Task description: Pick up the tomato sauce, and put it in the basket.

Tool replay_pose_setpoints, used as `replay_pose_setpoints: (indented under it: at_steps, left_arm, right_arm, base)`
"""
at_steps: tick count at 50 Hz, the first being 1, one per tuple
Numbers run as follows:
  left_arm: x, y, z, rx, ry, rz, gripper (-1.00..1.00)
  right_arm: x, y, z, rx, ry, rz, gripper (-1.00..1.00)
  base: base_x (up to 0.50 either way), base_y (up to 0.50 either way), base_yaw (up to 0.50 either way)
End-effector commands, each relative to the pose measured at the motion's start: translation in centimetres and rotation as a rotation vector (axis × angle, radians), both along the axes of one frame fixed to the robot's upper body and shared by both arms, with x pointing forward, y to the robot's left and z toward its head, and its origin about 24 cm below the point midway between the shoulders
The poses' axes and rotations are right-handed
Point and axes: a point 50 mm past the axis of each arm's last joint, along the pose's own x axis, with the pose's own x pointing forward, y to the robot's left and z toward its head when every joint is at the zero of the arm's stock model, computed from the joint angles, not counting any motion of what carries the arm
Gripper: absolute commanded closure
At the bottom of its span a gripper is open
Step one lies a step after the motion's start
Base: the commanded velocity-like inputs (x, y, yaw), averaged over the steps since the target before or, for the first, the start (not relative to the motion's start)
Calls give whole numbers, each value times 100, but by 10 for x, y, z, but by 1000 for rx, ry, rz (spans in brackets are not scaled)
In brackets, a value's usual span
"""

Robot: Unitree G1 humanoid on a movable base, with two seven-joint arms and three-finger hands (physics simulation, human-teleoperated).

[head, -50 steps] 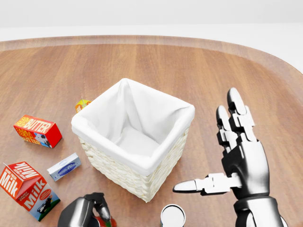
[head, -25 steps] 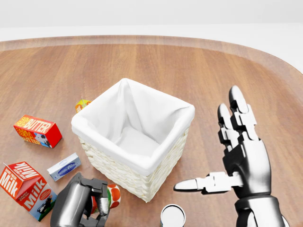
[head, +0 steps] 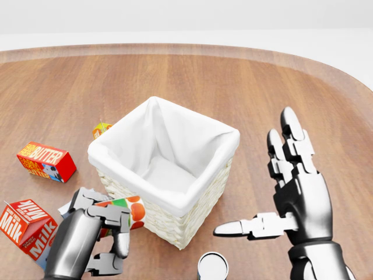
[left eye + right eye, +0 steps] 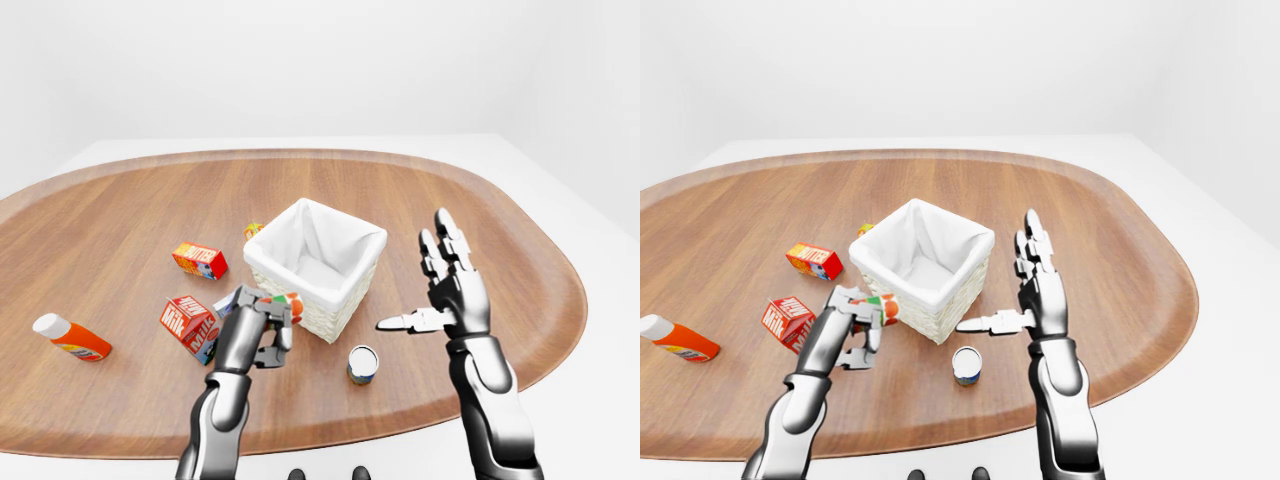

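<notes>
Fingers (image 4: 272, 318) of the left hand (image 4: 255, 330) curl round the sauce (image 4: 288, 304), a red and white can with a green band, held off the worktop (image 4: 120, 210) just left of the basket (image 4: 315, 265) in the left-eye view. On the other side, the right hand (image 4: 452, 295) stands open, two fingers upright and the thumb pointing left toward the basket, gripping nothing. Below the basket a can (image 4: 362, 364) stands upright on the wood. Left of the held sauce sits a milk carton (image 4: 190, 326), above it a butter box (image 4: 199, 260), and far left lies an orange bottle (image 4: 70, 338) with a white cap. A small yellow thing (image 4: 253, 231) peeks from behind the basket's upper left corner.

From the head view, the sauce (image 3: 125, 212) lies tilted on its side in the left hand (image 3: 87, 236), its end touching or nearly touching the wicker wall below the white liner; it is outside the basket (image 3: 169, 175), whose inside shows only cloth. Only the rim of the can (image 3: 213, 265) shows at the bottom edge. The right hand (image 3: 294, 192) stays spread, well apart from the basket.

From the right-eye view, the same layout appears, with the sauce (image 4: 880, 308) just at the basket's (image 4: 925, 265) lower left wall.
</notes>
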Motion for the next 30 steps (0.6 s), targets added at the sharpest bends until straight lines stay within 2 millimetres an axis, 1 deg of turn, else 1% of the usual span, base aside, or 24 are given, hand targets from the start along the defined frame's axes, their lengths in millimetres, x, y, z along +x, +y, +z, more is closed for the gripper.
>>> replay_pose_setpoints:
  at_steps: [1,6,16,19,23,25,30]
  left_arm:
    - [-5,0,18,-20,-36,-7,100]
    - [-7,0,22,-22,-43,-11,100]
    - [-10,1,37,-28,-66,-13,100]
    - [-10,4,47,-34,-82,-8,100]
    - [-9,5,55,-35,-103,-9,100]
    - [-10,4,62,-33,-128,-23,100]
    - [-9,0,71,-31,-162,-45,100]
  right_arm:
    - [1,0,-2,-1,9,0,-100]
    - [1,0,-2,0,9,0,-100]
    - [0,0,0,-1,0,0,-100]
    - [0,0,0,-2,0,1,-100]
    - [1,0,0,-3,1,1,-100]
    - [2,-1,0,-2,0,-2,-100]
    - [2,-1,1,-1,-4,-4,-100]
  base:
    - [0,0,0]
    - [0,0,0]
    - [0,0,0]
    - [0,0,0]
    - [0,0,0]
    - [0,0,0]
    - [0,0,0]
